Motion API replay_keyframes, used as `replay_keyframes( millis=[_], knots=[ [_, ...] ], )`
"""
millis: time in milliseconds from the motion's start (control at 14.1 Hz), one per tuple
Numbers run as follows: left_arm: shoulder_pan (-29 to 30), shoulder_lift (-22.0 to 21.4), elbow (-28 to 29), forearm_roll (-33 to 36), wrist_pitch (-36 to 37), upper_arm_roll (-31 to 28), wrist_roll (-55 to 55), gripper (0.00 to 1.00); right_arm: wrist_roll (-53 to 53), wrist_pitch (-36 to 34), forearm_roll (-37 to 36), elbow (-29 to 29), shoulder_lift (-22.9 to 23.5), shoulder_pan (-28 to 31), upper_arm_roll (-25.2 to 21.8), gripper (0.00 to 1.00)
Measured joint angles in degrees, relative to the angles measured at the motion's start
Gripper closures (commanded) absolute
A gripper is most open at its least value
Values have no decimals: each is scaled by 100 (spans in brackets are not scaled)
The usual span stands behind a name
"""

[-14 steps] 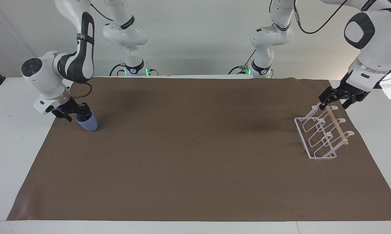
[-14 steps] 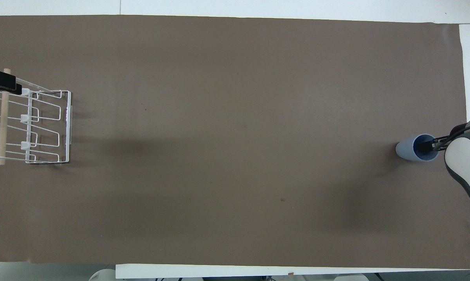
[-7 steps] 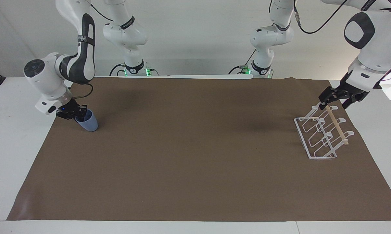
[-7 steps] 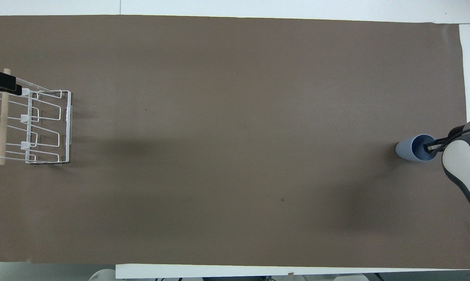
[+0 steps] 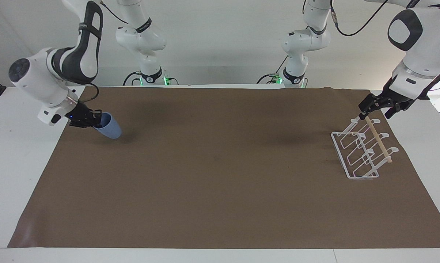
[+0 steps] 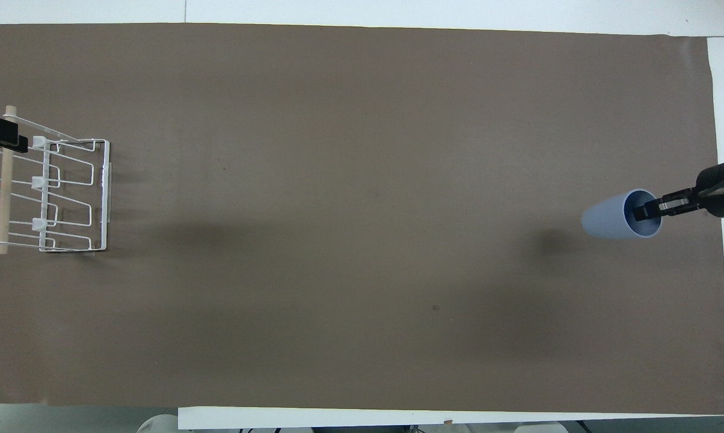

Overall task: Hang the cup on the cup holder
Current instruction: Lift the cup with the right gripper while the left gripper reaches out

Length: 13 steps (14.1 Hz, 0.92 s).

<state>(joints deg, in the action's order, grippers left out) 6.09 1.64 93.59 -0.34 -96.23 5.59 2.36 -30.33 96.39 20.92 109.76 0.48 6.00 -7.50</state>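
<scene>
The light blue cup hangs tilted in the air over the mat at the right arm's end, its mouth toward the gripper; it also shows in the overhead view. My right gripper is shut on its rim, one finger inside. The white wire cup holder stands on the mat at the left arm's end, with its wooden rod across the top. My left gripper is open in the air above the holder.
A brown mat covers most of the white table. Both arm bases stand at the robots' edge of the table.
My right gripper has lifted the cup off the mat, tipped it further over and carried it a little toward the table's middle. The left gripper has hardly moved; the holder stays put.
</scene>
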Motion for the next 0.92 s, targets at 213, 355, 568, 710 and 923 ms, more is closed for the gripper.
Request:
replay_keyframes(
  millis=[213, 355, 568, 710, 923],
  knots=[
    [40, -4, 43, 0, -14, 8, -533, 0, 624, -659, 1912, -164, -17, -302, 18, 100],
    [-16, -4, 78, -16, -92, 78, -1420, 0, 1189, -713, 2786, -158, 20, -753, 29, 100],
    [-449, -6, 114, -218, -221, 145, -3212, 0, 2017, -452, 3697, -130, 44, -1637, 50, 100],
    [-874, -17, 102, -546, -268, 164, -4690, 0, 2472, 151, 4251, -56, 45, -2194, 60, 100],
    [-1385, -25, -20, -795, -312, 180, -6886, 0, 2851, 1223, 5072, 115, 65, -3023, 66, 100]
  ],
)
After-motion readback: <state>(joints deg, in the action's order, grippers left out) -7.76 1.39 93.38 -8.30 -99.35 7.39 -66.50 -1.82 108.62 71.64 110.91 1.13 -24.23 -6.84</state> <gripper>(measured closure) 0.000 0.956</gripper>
